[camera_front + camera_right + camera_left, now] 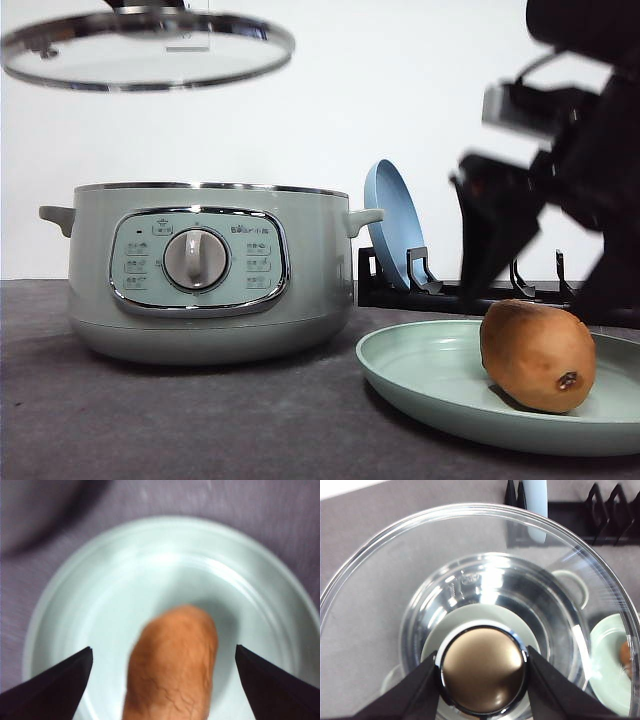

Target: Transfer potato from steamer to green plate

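The brown-orange potato (537, 355) lies on the pale green plate (420, 375) at the front right of the table. Just above it my right gripper (505, 235) hangs open, blurred. In the right wrist view its fingers (55, 685) stand wide on either side of the potato (172, 665), apart from it, over the plate (100, 600). The sage-green steamer (200, 270) stands uncovered at centre left. High over it my left gripper (482, 667) is shut on the knob (483, 672) of the glass lid (147, 50). Through the lid (370, 605) the steamer's pot (485, 587) shows.
A black dish rack (450, 292) runs along the back right, behind the green plate, with a blue plate (388, 225) standing upright in it. The rack (600, 505) lies beyond the steamer. Bare grey tabletop (150, 420) lies in front of the steamer.
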